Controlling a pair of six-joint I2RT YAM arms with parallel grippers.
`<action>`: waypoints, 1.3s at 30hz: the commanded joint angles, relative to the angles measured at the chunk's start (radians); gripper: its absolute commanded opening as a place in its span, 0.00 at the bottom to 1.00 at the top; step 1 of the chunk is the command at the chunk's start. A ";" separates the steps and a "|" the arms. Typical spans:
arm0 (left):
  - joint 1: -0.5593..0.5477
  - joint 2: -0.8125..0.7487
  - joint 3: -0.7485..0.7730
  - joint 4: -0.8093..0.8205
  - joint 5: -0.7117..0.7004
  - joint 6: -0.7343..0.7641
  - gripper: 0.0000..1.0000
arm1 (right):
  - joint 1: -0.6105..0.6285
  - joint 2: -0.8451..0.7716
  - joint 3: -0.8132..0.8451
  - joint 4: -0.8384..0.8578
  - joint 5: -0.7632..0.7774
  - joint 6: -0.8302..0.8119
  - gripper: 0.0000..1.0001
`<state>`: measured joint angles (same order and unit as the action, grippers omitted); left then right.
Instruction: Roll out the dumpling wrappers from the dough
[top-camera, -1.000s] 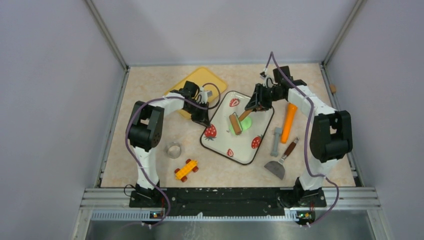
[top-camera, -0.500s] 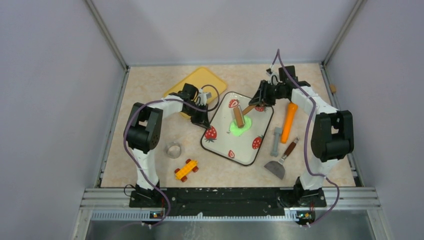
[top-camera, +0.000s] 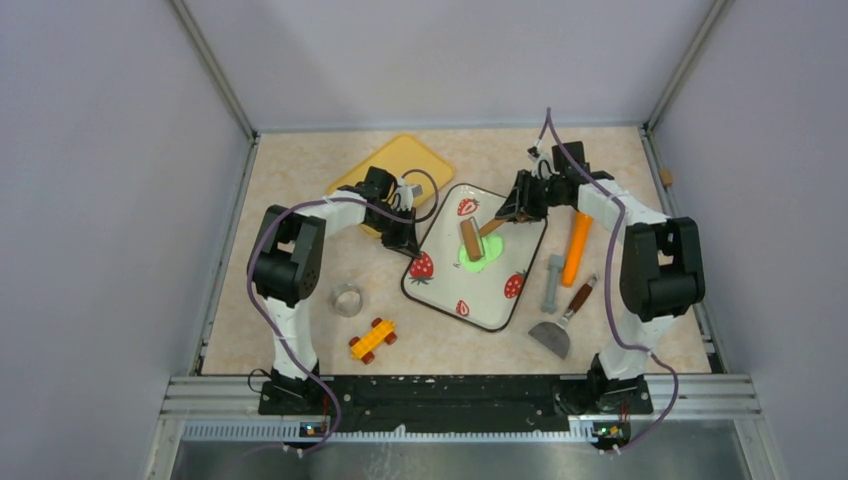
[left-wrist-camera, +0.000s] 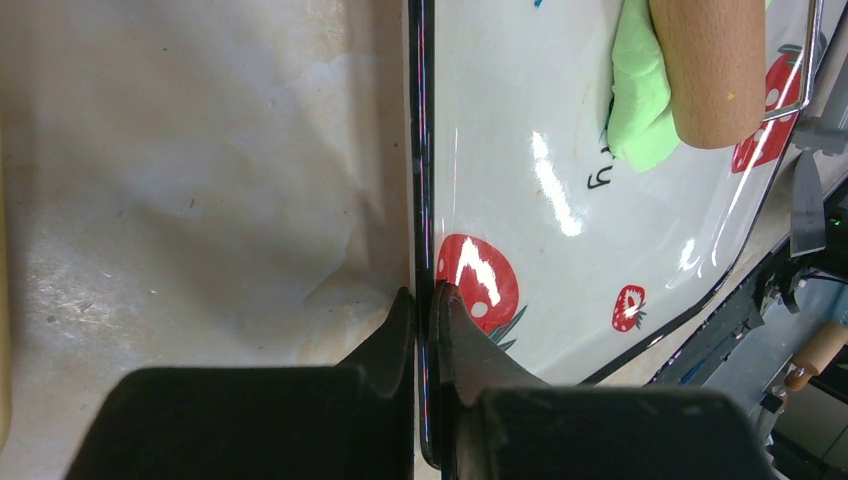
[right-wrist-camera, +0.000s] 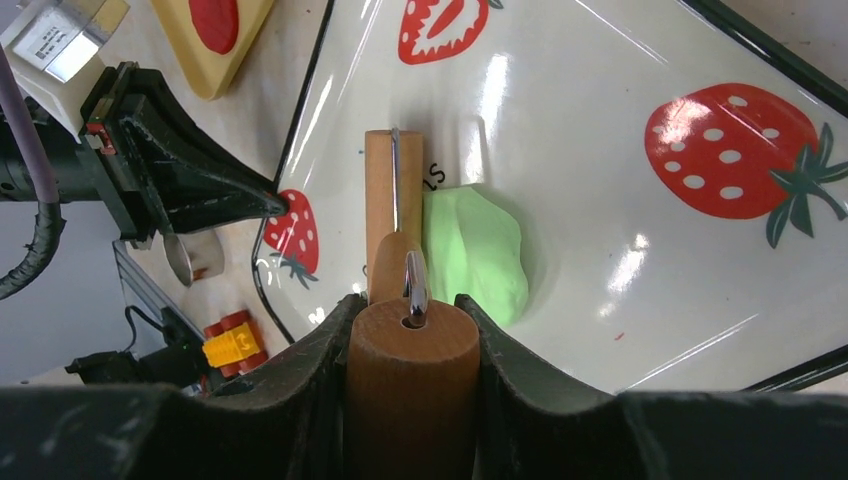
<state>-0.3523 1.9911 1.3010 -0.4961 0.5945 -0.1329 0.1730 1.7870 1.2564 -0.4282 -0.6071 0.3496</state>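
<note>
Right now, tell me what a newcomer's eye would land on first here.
The bright green dough stands out in the middle of the white strawberry tray, with a wooden roller lying against its side. The right gripper clamps the roller's handle, while the left gripper pinches the tray's rim on the opposite side.

Flattened bright green dough (right-wrist-camera: 478, 255) on strawberry-print tray (right-wrist-camera: 600, 160)

A robotics lab test cell: blank grey walls (top-camera: 120, 200) and aluminium framing (top-camera: 215, 70) box in a marble-patterned tabletop (top-camera: 300, 170). Two cabled robot arms (top-camera: 288, 255) are bolted to a metal rail (top-camera: 450, 392). The props are playthings: a toy car (top-camera: 371, 338), green dough (top-camera: 484, 257) on a strawberry-print tray (top-camera: 470, 290).
</note>
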 joint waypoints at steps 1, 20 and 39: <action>-0.007 -0.011 -0.021 -0.004 0.000 0.003 0.00 | 0.071 0.037 -0.051 -0.029 0.126 -0.077 0.00; -0.006 0.004 -0.014 0.007 0.004 -0.010 0.00 | 0.188 0.059 -0.085 0.010 0.132 -0.051 0.00; -0.005 -0.010 -0.022 -0.002 -0.025 0.027 0.00 | 0.130 -0.110 0.344 -0.294 -0.001 -0.283 0.00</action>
<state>-0.3496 1.9919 1.2991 -0.4984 0.6010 -0.1402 0.3054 1.7809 1.4872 -0.6018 -0.5549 0.1932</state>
